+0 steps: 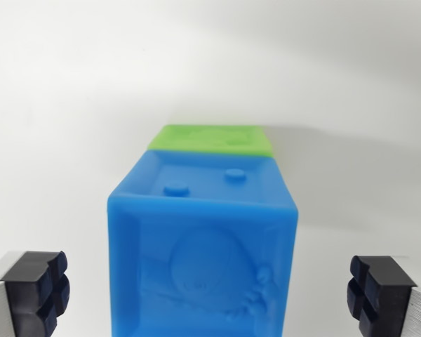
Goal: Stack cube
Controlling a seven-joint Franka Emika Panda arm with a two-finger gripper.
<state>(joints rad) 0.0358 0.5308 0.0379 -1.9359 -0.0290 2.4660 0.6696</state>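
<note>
blue cube seen with green cube just beneath it; gripper spread wide and empty.

the blue cube (203, 246) sits at centre of the wrist view on the green cube, two round studs on its side and a raised figure on its top face. the green cube (210, 137) shows along its far side's bottom edge, apparently touching; the green one bears the blue one. the gripper (209, 291) holds nothing, its dark fingertips (36, 284) clear of the blue cube's sides.
</note>
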